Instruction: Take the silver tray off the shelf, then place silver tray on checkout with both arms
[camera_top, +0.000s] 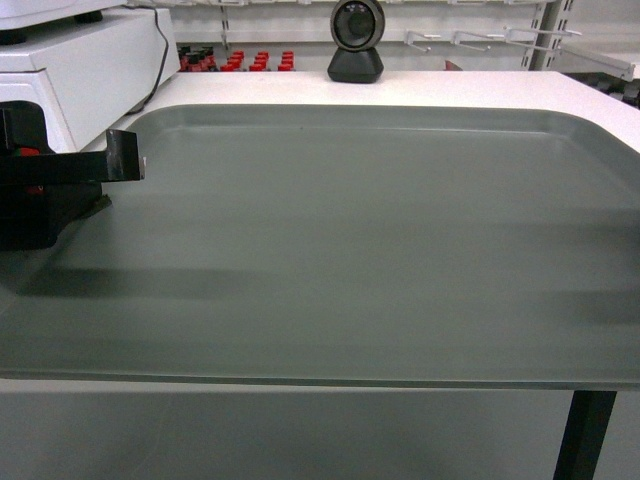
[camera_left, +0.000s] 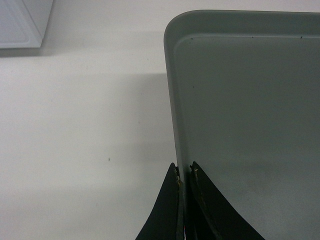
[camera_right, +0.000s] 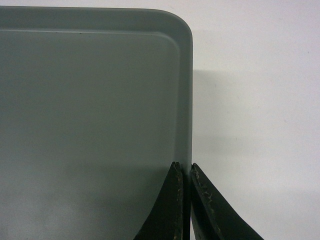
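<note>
- Left tool (camera_left: 185, 175) clamped on left rim of silver tray (camera_left: 250, 115); right tool (camera_right: 184, 172) clamped on right rim
- Tray held above white table (camera_top: 480, 88); black webcam (camera_top: 356, 40) beyond far edge

At the left edge of the head view the left gripper (camera_top: 125, 160) shows as a bulky, glossy black block with a small red part set into its side, and a flat black finger ending in a squared tip with a pale metal glint. In the lower middle of the left wrist view its two fingers (camera_left: 167, 210) are thin black blades, curved on their outer edges, with pale, worn specks at the tips. In the lower middle of the right wrist view the right gripper (camera_right: 182, 172) has matching black fingers (camera_right: 210, 210), scuffed and flecked along the inner edges.
</note>
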